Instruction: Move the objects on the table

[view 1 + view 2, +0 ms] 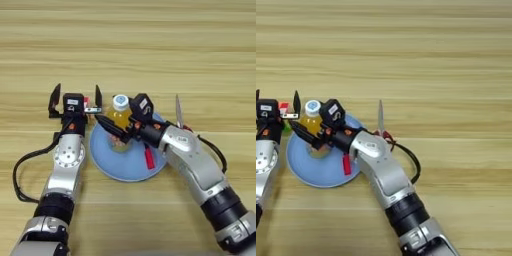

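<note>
A: Where was the juice bottle (120, 112)?

B: Over the blue plate (107, 157)'s middle, between the right gripper (121, 119)'s closed fingers. Left gripper (75, 98) stood wide beside it.

A: Advice?

B: Set down squarely, then open.

- The round light-blue plate (107, 162) is lying on the light wooden surface (150, 50), near its front.
- The small orange juice bottle with white cap (119, 111) is held upright over the plate's middle.
- The red-and-black pen (149, 158) is lying on the plate's right part.
- The red-handled steel scissors (178, 114) are lying right of the plate, blades pointing away.
- The left tool (76, 98) is sitting just left of the bottle.
- The right tool (122, 117) is reaching over the plate, around the bottle.
</note>
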